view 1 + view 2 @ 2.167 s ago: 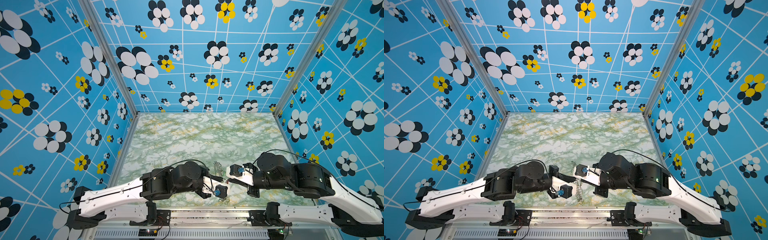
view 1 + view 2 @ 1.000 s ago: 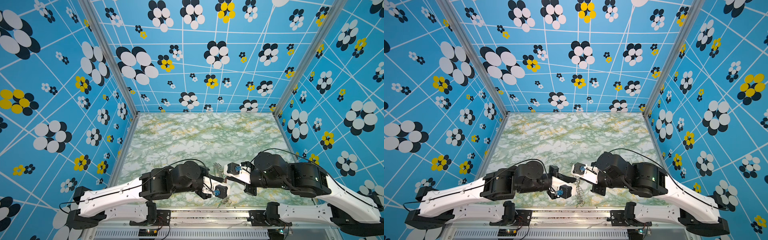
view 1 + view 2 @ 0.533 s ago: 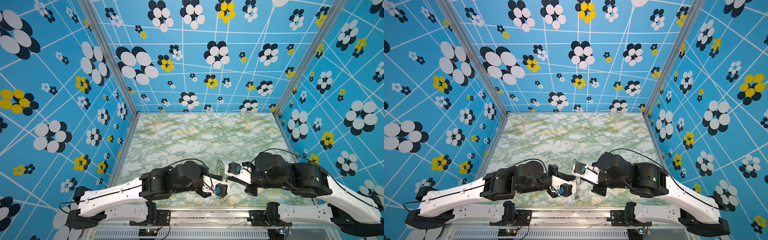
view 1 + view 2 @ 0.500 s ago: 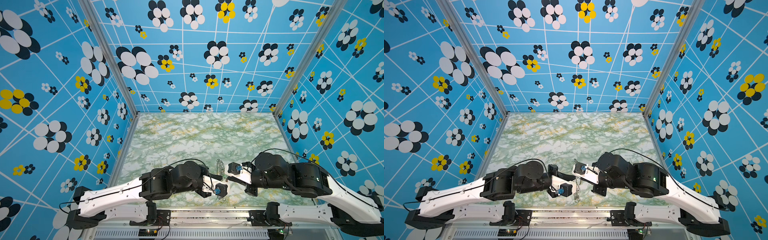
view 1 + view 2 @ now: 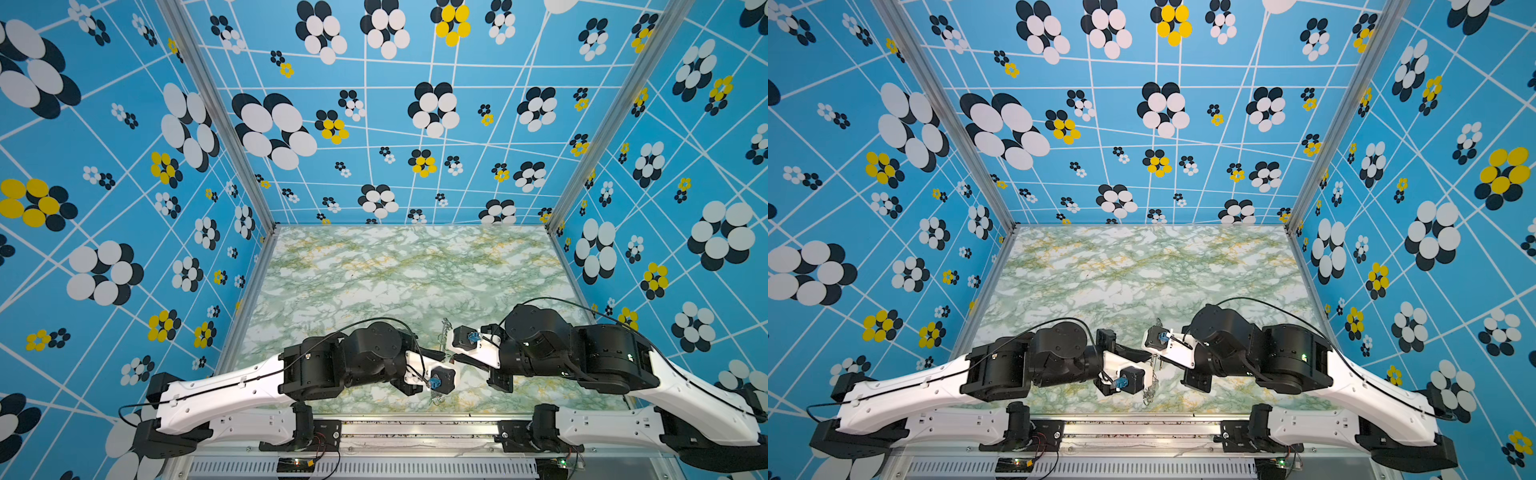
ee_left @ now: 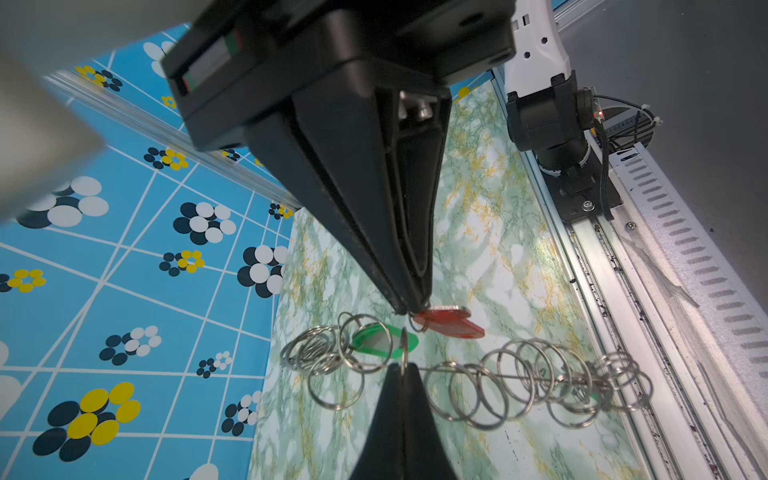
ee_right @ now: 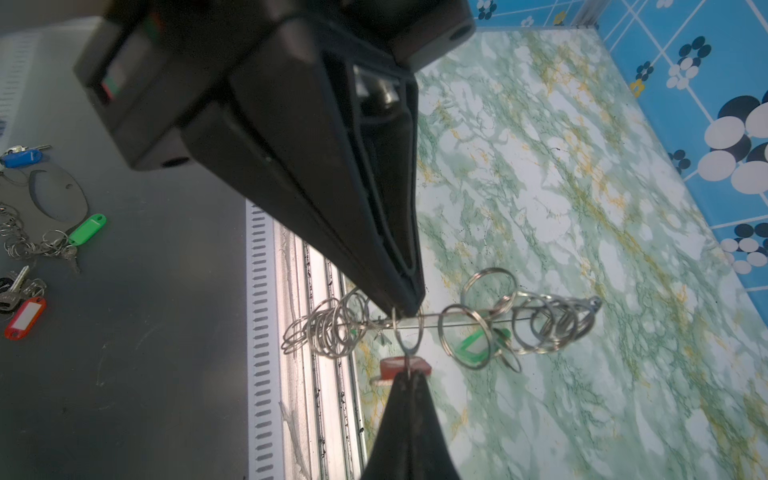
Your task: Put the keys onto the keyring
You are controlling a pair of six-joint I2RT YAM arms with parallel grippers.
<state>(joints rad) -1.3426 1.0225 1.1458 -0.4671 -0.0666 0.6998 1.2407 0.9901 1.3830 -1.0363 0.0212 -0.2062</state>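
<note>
The keyring (image 6: 536, 384) is being held edge-on between the two hands, above the tabletop's (image 5: 395, 270) near edge. Its grey plate is showing only as a thin line, with silver wire rings bunching along it. A green tag (image 7: 473, 345) with a white window is dangling among the rings, and a red tag (image 6: 451, 324) is sitting just beside them. The left hand (image 6: 402, 370) is pressed together, pinching one ring of the keyring. The right hand (image 7: 411, 376) is likewise pressed together, pinching the wire loop at the red tag. A striped label (image 7: 124, 70) on the left hand's body is showing red and green, too blurred to read.
</note>
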